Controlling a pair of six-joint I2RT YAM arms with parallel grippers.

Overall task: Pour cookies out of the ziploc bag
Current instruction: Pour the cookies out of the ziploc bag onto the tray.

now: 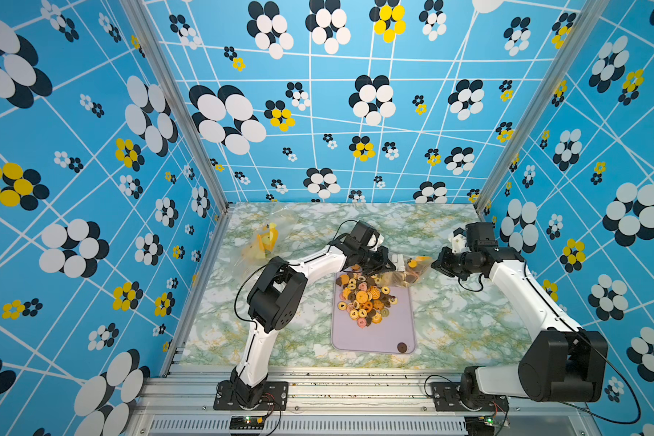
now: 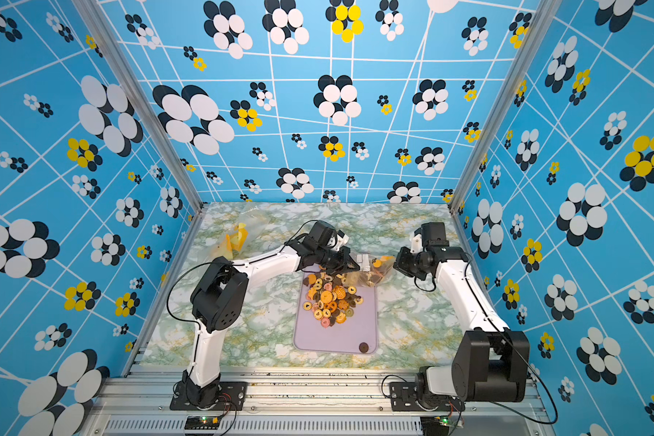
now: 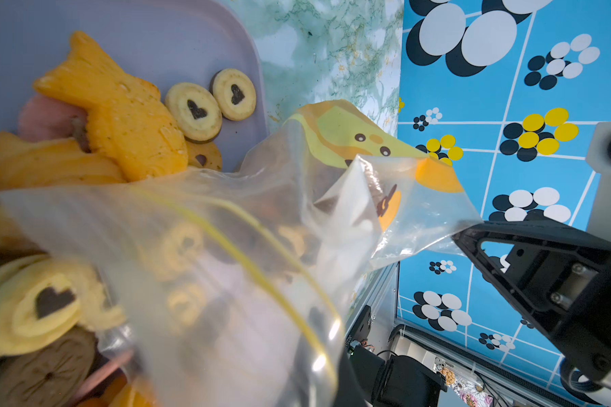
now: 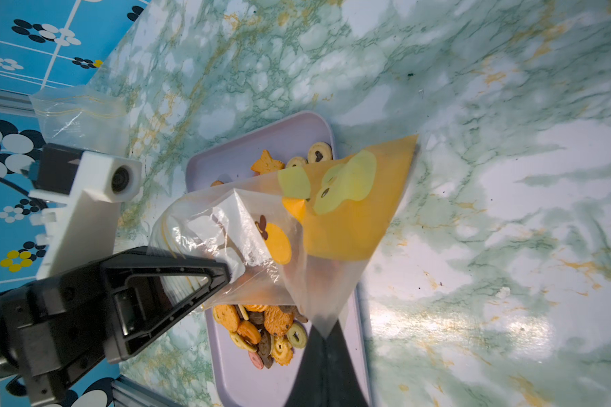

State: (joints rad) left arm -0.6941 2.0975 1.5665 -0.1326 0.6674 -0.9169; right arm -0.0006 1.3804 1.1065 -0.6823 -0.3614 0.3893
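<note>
- ziploc bag (image 3: 226, 253) stretches between both claws, not yet empty.
- left claw (image 4: 224, 273) pinches its mouth, right claw (image 3: 461, 235) its corner.
- most cookies (image 1: 363, 300) heap on tray (image 1: 374, 336) under left claw; mid-pour, likely next: raise the corner.

cookies (image 1: 365, 300): mostly orange-yellow, some dark brown, a few pink, one greenish. pale round ones have dark heart centres.
lone cookie (image 1: 401, 347): dark brown.
ziploc bag (image 1: 408, 270): clear film, thin yellow seal line, orange panel with a pale yellow-green shape and small dark dots.
tray (image 1: 403, 328): plain lilac.
tabletop (image 1: 469, 321): white-green marble pattern, yellow veins.
walls (image 1: 318, 113): bright blue, white crossing lines, flowers of white, black and yellow ovals.
second bag (image 1: 263, 241): clear, yellow-orange print.
</note>
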